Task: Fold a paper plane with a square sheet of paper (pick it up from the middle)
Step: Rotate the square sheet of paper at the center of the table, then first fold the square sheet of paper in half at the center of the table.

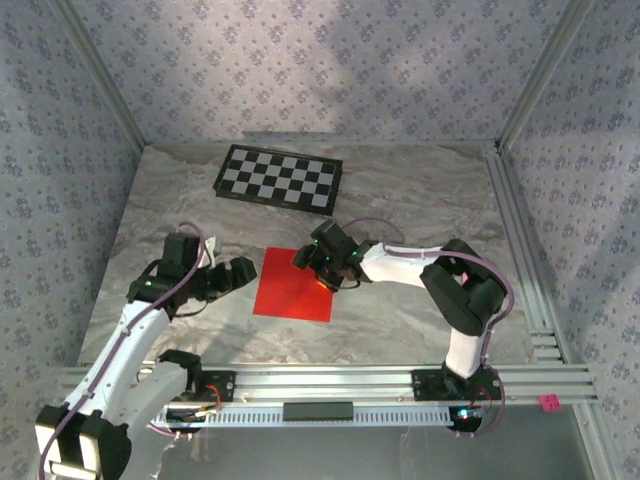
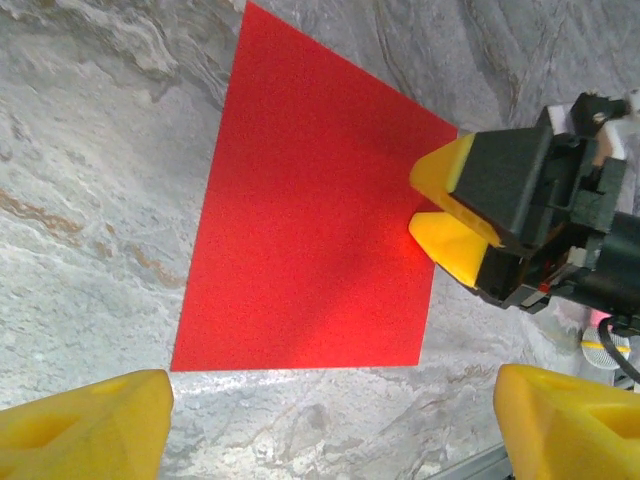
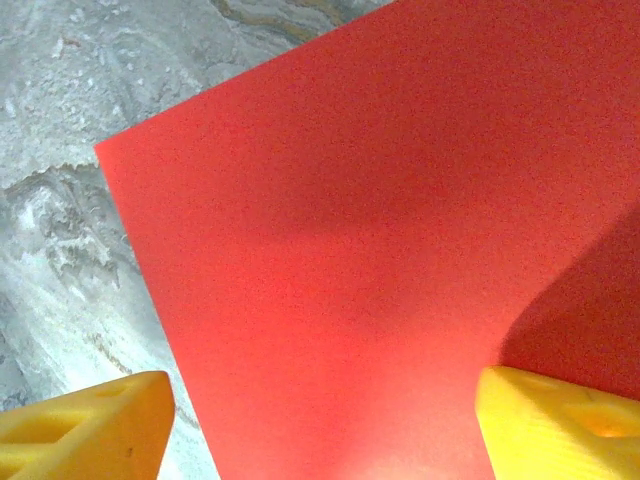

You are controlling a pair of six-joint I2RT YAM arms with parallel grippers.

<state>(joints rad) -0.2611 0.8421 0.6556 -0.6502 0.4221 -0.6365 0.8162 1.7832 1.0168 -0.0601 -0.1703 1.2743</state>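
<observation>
Top external: arms bent inward — left hand point(image 1: 241, 271) and right hand point(image 1: 322, 268) gape (empty) at red sheet point(image 1: 288, 292).

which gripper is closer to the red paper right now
Right. The right gripper hangs over the square sheet of paper at its far right corner; the left gripper sits just off its left edge.

A thin, plain, bright red square sheet of paper point(image 1: 291, 288) lies flat, unfolded and uncreased just below the middle of the overhead frame. It is turned slightly askew, its edges tilted off the frame's sides.
</observation>
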